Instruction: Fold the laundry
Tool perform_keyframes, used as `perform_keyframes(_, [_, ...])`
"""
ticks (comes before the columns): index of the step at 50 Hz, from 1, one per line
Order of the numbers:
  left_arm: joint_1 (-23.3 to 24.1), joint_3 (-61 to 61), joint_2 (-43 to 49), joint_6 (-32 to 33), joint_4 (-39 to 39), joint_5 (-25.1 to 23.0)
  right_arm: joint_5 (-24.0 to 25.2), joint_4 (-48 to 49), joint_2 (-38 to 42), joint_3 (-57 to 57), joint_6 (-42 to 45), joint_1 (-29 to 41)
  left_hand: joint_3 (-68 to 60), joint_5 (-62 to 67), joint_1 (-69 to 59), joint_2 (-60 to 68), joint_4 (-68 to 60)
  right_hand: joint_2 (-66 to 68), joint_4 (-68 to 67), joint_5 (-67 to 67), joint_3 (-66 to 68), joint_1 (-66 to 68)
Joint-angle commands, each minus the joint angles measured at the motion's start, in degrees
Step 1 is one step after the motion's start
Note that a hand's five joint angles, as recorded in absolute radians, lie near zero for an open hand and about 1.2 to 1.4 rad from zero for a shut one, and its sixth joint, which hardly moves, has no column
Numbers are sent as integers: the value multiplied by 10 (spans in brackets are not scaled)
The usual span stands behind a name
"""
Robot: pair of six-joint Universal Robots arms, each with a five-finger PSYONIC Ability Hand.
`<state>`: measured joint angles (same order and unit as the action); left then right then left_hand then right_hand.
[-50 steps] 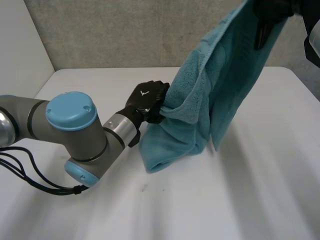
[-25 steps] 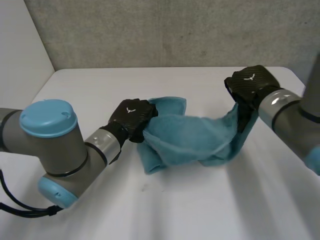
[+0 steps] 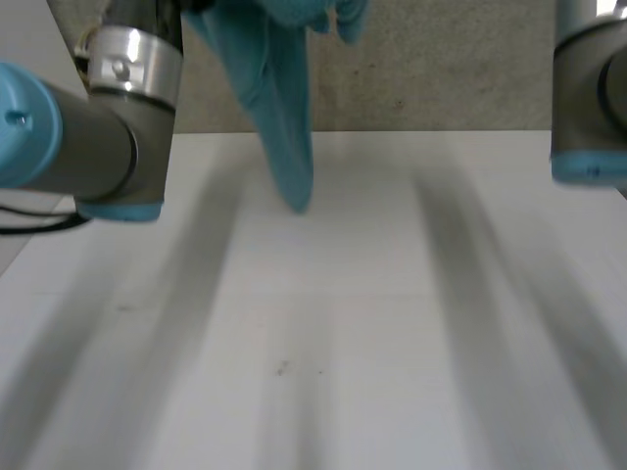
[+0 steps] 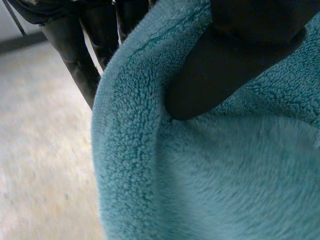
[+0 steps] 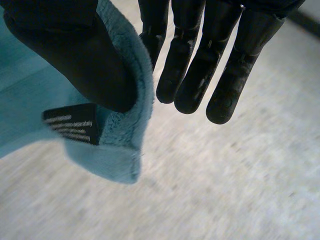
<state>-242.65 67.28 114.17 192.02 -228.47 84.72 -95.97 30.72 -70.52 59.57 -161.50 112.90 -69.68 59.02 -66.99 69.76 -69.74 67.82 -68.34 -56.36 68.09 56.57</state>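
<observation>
A teal fleece towel (image 3: 284, 117) hangs in a narrow bunch from above, its lower tip over the far part of the white table (image 3: 343, 343). In the left wrist view my left hand (image 4: 235, 55) has its thumb pressed into the towel (image 4: 225, 175), with the fingers (image 4: 70, 50) behind the folded edge. In the right wrist view my right hand (image 5: 75, 50) pinches a towel corner (image 5: 115, 160) under its thumb, just beside a black label (image 5: 72, 124). Its fingers (image 5: 200, 60) hang straight beside the cloth. Both arms are raised, the left arm (image 3: 88, 137) and the right arm (image 3: 588, 98).
A grey wall (image 3: 441, 69) stands behind the table's far edge. A few small dark specks (image 3: 282, 369) mark the tabletop near the middle.
Both arms have swung upward and lifted the towel off the table. It was slung low between the hands and now hangs in the air.
</observation>
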Motion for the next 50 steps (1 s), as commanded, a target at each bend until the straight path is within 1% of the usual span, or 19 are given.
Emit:
perform_keyframes(1, [1,138,1,0,63,6,43,-43,-21,173,4,-1,-103,110,-130,102,-103,122,-117,-136,119,234])
perform_keyframes(7, [11,250,17,1,131,47,48,-136,-6,240,20,-10,-103,110,-130,102,-103,122,-117,-136,119,234])
perform_keyframes(10, [37,289,17,-2,171,65,47,-174,6,259,30,-10,-103,110,-130,102,-103,122,-117,-136,119,234])
perform_keyframes(14, [88,319,5,-3,240,71,48,-189,6,273,33,-15,-65,72,-92,64,-64,122,-117,-136,119,234])
perform_keyframes(17, [99,323,-3,-4,261,72,47,-194,-5,281,34,-28,-43,49,-70,42,-42,122,-117,-136,119,234])
perform_keyframes(19, [115,334,-29,-14,298,77,49,-196,-17,288,34,-36,12,-6,-15,-13,13,122,-117,-136,119,234])
perform_keyframes(21, [123,340,-38,-22,311,80,53,-198,-50,303,33,-51,34,-28,7,-35,35,122,-117,-136,119,234])
perform_keyframes(28, [176,346,-55,-62,348,94,54,-196,-80,315,34,-69,75,-68,48,-76,76,122,-117,-136,119,234])
perform_keyframes(31, [198,345,-67,-75,366,99,55,-196,-84,318,35,-86,129,-122,102,-129,129,122,-117,-136,119,234])
perform_keyframes(32, [204,344,-69,-77,373,99,56,-196,-85,319,35,-95,195,-189,168,-196,196,122,-117,-136,119,234])
perform_keyframes(33, [205,341,-69,-76,375,99,56,-196,-85,319,35,-95,336,-329,309,-337,336,122,-117,-136,119,234])
perform_keyframes(34, [205,341,-69,-76,375,99,58,-195,-84,321,35,-102,337,-331,310,-338,338,122,-117,-136,119,234])
perform_keyframes(35, [204,336,-69,-71,376,99,61,-195,-82,321,35,-105,484,-477,457,-485,484,122,-117,-136,119,234])
perform_keyframes(36, [199,327,-69,-69,377,98,61,-195,-82,321,35,-105,554,-547,527,-554,554,122,-117,-136,119,234])
perform_keyframes(42, [148,291,-70,-62,377,94,68,-191,-73,324,35,-112,568,-561,541,-569,568,122,-117,-136,119,234])
perform_keyframes(44, [91,272,-76,-47,380,88,69,-191,-68,325,36,-116,568,-561,541,-569,568,122,-117,-136,119,234])
perform_keyframes(45, [90,272,-76,-47,380,88,69,-191,-63,325,36,-118,568,-561,541,-569,568,122,-117,-136,119,234])
perform_keyframes(47, [40,254,-77,-22,384,78,69,-191,-58,324,36,-119,561,-554,534,-562,562,122,-117,-136,119,234])
perform_keyframes(50, [20,250,-77,-9,386,69,68,-190,-52,324,36,-121,559,-553,532,-560,560,122,-117,-136,119,234])
